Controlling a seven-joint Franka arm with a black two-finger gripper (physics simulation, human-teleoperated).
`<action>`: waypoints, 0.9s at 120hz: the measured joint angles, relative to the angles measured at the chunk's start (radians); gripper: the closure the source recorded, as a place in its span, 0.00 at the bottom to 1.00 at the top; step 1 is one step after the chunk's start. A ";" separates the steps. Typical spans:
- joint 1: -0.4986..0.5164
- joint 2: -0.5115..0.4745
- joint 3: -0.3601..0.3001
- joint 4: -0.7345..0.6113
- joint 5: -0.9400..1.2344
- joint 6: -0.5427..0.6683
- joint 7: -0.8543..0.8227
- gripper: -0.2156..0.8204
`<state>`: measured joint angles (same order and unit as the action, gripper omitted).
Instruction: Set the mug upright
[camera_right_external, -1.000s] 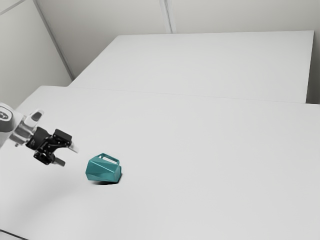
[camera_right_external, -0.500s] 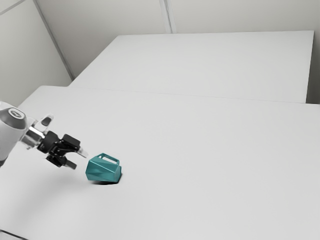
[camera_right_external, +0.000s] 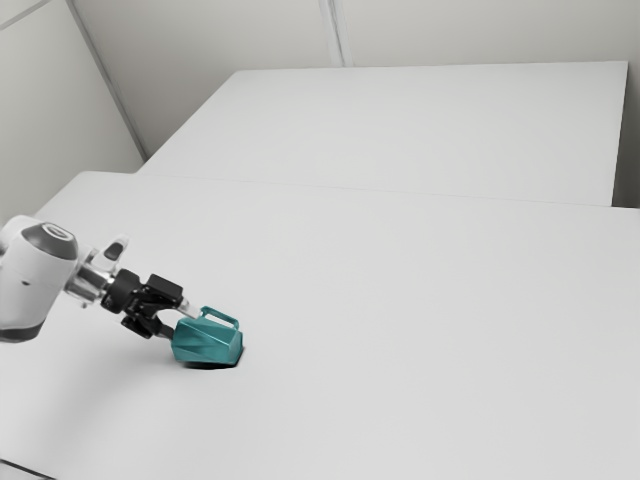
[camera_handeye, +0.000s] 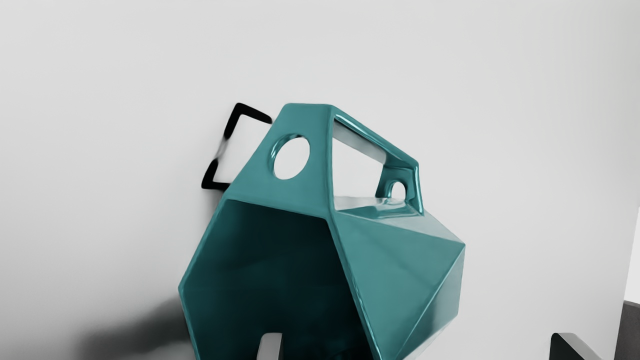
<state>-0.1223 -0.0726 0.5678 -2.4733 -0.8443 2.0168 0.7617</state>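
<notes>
Nearest the white arm (camera_right_external: 38, 285), the black 2-finger gripper (camera_right_external: 181, 322) is open, its fingers wide apart with nothing clamped between them. Over the last 1.0 s it has travelled roughly toward 3 o'clock in the exterior view, dipping slightly, and has closed the gap to the teal, faceted, glossy mug (camera_right_external: 208, 342). It now stands at the mug's 10 o'clock, right up by the mouth.

In the wrist view, 1 grey fingertip (camera_handeye: 270, 347) lines up with the dark opening, while the other finger (camera_handeye: 565, 350) lies out past the mug's outer wall. Whether the former is already inside the mouth or just in front of it cannot be told.

The mug has kept its place. It lies on its side on the plain white worktop (camera_right_external: 400, 320), mouth toward 9 o'clock, base toward 3 o'clock, and its angular teal handle (camera_handeye: 320, 155) up toward 1 o'clock. So it is not upright; what has changed is the gripper's reach, which looks like the end of an approach.

The fingers seem set to straddle the wall near the rim. A grip there would probably call for closing on that wall, then lifting and turning the mug until its base faces down. Pressing onward while open could shove or roll it. Farther off, toward 1 o'clock from the mug, a pale flat panel (camera_right_external: 400, 130) stretches behind the worktop.
</notes>
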 joint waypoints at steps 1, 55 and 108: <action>0.000 0.000 0.000 0.000 -0.004 -0.001 0.002 0.23; 0.012 0.051 0.007 0.002 -0.088 -0.044 0.084 0.34; -0.007 0.061 0.004 0.003 -0.114 -0.052 0.122 0.75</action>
<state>-0.1293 -0.0117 0.5717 -2.4700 -0.9580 1.9649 0.8839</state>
